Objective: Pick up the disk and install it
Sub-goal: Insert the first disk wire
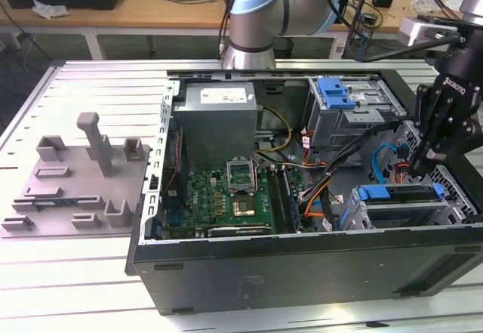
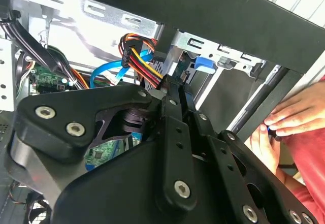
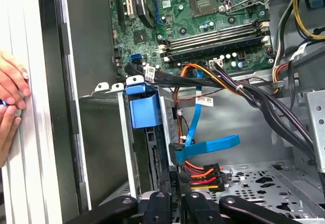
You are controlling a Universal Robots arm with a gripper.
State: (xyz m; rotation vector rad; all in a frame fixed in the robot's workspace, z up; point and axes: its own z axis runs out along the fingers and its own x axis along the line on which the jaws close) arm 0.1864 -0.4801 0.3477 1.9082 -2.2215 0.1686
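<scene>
Behind the case's near wall (image 1: 302,272), the disk (image 1: 400,192) sits in the drive cage (image 1: 456,205) on the exterior view's right. Its long axis runs across that view, with the blue carrier edge uppermost and the label hidden. The tool (image 1: 416,165) hangs just above it, fingers drawn together on something thin, with red and orange cables (image 3: 203,173) crowding it. A person's hands are just outside the case. Farther off lies the motherboard (image 1: 234,189).

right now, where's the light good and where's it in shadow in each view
Exterior view: even light on the table, the case's near wall dark. Second wrist view: the black gripper stands dark against bright chassis metal. First wrist view: the motherboard is well lit, the panel beside the blue tab shadowed.
</scene>
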